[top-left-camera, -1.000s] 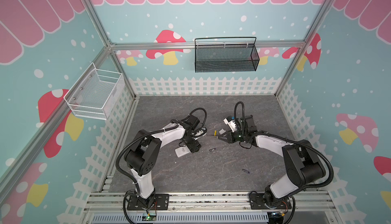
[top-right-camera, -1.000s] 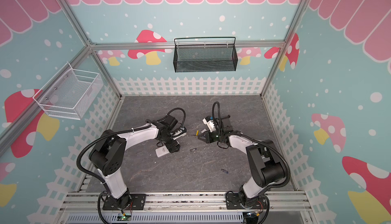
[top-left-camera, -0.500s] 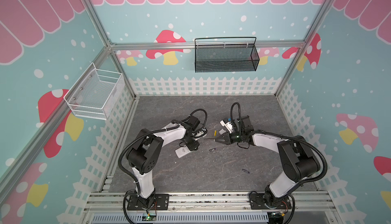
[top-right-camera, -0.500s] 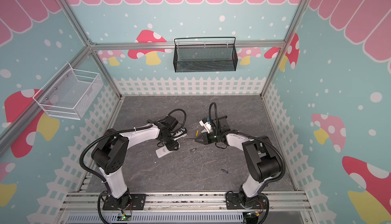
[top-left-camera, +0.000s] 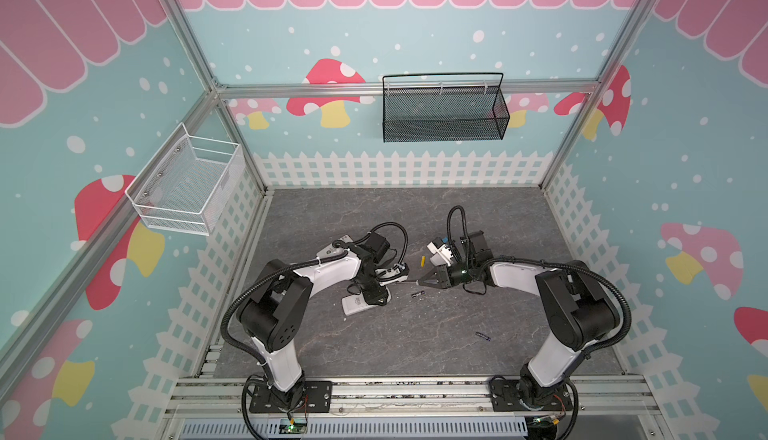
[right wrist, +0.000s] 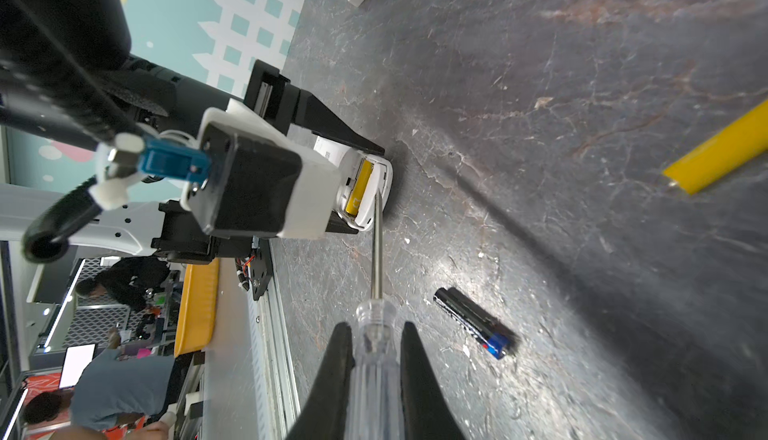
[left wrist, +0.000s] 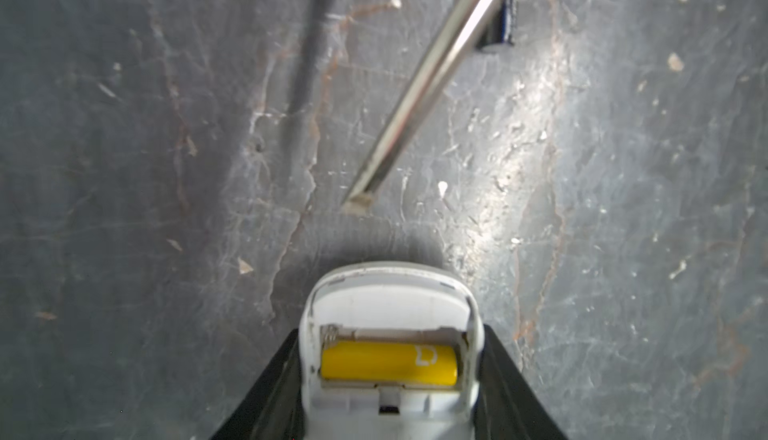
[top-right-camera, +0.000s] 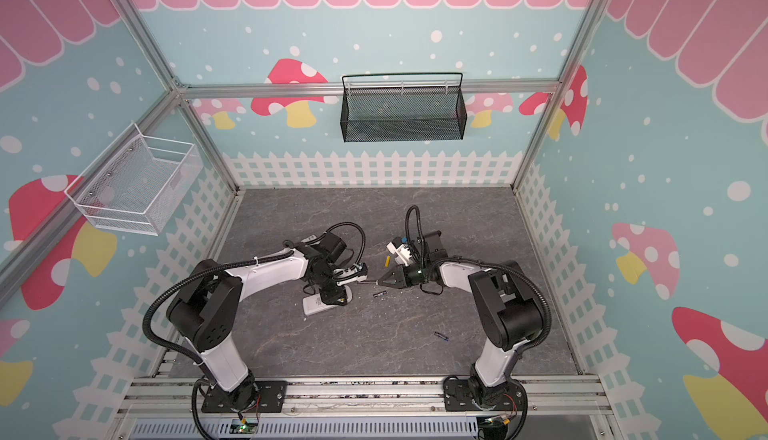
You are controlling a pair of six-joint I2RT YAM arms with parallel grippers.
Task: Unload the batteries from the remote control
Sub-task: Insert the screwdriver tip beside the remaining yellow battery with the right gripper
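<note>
Now our left gripper [left wrist: 392, 342] clamps the remote [left wrist: 390, 296], yellow battery [left wrist: 374, 361] crosswise inside; right gripper [right wrist: 376, 328] pinches the screwdriver [right wrist: 374, 379]; dark battery on the floor [left wrist: 166, 168] ahead.

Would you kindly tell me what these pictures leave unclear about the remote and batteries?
The held remote: left wrist view's bottom edge cuts it off past the seated yellow battery; any second battery is unseen.
The loose yellow battery: cut off by the right wrist view's edge.
The dark battery: partly behind the screwdriver, left wrist view.
</note>
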